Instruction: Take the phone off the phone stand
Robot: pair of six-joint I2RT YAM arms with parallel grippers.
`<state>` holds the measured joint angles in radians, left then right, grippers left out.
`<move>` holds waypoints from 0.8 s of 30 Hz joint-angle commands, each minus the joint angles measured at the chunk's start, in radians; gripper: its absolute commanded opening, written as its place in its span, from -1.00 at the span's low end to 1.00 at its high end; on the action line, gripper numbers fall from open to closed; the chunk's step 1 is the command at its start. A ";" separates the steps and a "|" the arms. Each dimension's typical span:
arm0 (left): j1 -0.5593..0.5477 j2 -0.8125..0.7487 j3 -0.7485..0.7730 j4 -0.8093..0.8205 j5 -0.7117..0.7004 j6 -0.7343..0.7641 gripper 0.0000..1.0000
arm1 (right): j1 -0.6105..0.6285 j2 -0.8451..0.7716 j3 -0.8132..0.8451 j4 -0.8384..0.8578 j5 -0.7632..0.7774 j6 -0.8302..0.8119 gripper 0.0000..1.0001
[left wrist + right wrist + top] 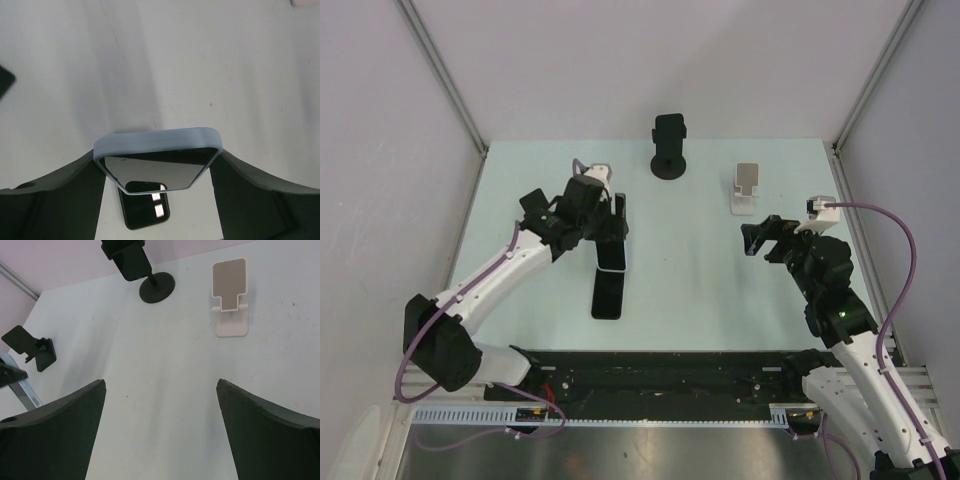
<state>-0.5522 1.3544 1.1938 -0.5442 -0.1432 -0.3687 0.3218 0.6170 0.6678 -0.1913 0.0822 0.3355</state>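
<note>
My left gripper (609, 226) is shut on a phone in a blue-grey case (612, 254). In the left wrist view the phone (157, 142) sits crosswise between both fingers (60, 195), screen facing up, held above the table. The small black phone stand (36, 351) stands empty just beyond it, near my left gripper (157, 156). In the right wrist view the phone's pale edge (27, 396) shows at the far left, apart from the stand. My right gripper (761, 240) is open and empty over bare table at the right; it also shows in its own wrist view (160, 385).
A flat black phone-like slab (607, 296) lies on the table under and in front of the held phone, also seen in the left wrist view (146, 210). A black round-base stand (670, 150) stands at the back centre. A white stand (748, 188) is at the back right.
</note>
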 commanded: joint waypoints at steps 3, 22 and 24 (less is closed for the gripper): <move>-0.100 0.017 -0.057 -0.010 0.114 -0.130 -0.99 | 0.003 -0.002 -0.002 0.004 0.011 -0.007 0.96; -0.244 0.288 -0.007 -0.011 0.117 -0.226 -0.92 | 0.002 0.015 -0.002 -0.011 0.024 -0.009 0.96; -0.249 0.314 0.000 -0.010 0.113 -0.228 -0.88 | -0.001 0.013 -0.002 -0.011 0.025 -0.010 0.96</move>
<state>-0.7799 1.6440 1.1336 -0.5850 -0.0254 -0.5625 0.3214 0.6308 0.6678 -0.2134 0.0906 0.3355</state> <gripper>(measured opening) 0.783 0.982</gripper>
